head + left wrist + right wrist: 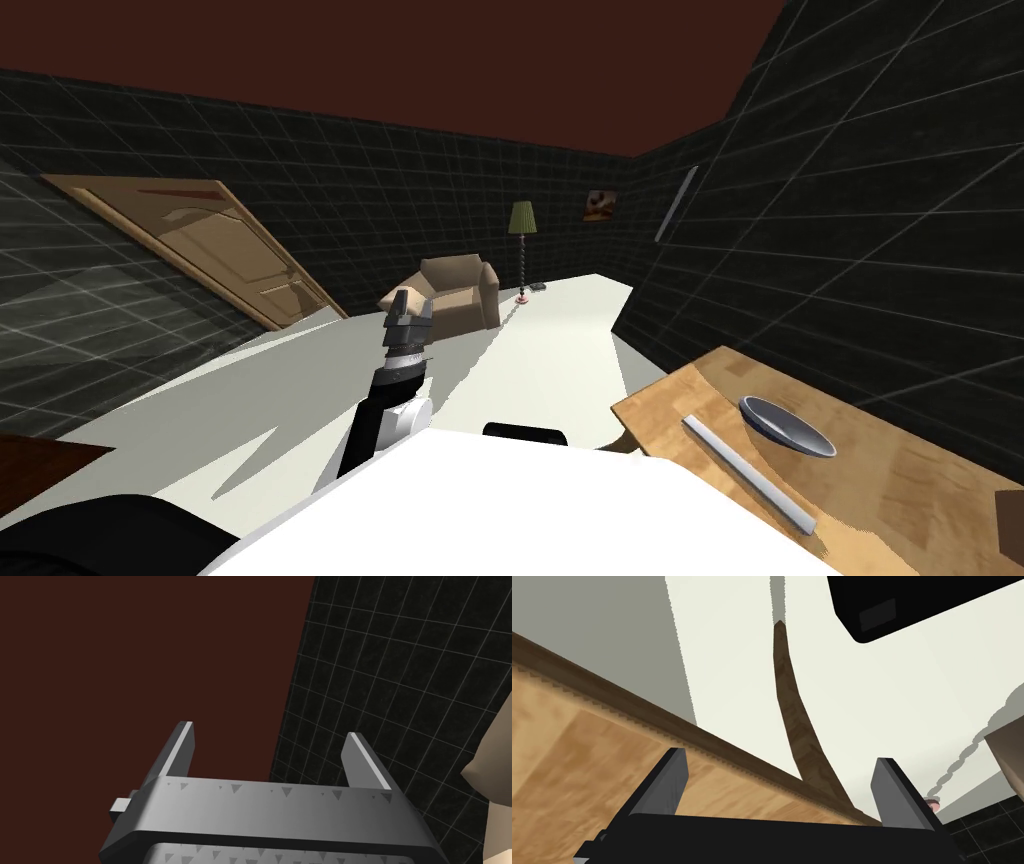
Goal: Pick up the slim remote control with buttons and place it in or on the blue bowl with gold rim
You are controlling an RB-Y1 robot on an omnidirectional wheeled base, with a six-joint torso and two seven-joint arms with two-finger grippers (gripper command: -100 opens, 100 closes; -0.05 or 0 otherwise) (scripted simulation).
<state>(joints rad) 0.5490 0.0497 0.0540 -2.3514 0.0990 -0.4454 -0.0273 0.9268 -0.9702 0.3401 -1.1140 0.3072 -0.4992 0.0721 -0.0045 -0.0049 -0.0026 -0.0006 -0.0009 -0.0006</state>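
Note:
A long, slim, light grey remote control (750,473) lies aslant on the wooden table (900,480) at my lower right. Just beyond it stands a shallow blue-grey bowl (787,425), a little apart from the remote. My right gripper (781,756) is open with nothing between its fingers; it hangs by the edge of the table (587,741), and a table leg (794,726) runs down to the pale floor beyond it. My left gripper (413,305) is raised left of centre, away from the table, and its fingers (186,741) stand open and empty.
A small dark brown thing (1010,520) sits on the table's near right end. Across the pale floor stand a beige armchair (455,290) and a floor lamp with a green shade (521,218). A wooden door (215,250) is on the left wall. Dark tiled walls run close behind the table.

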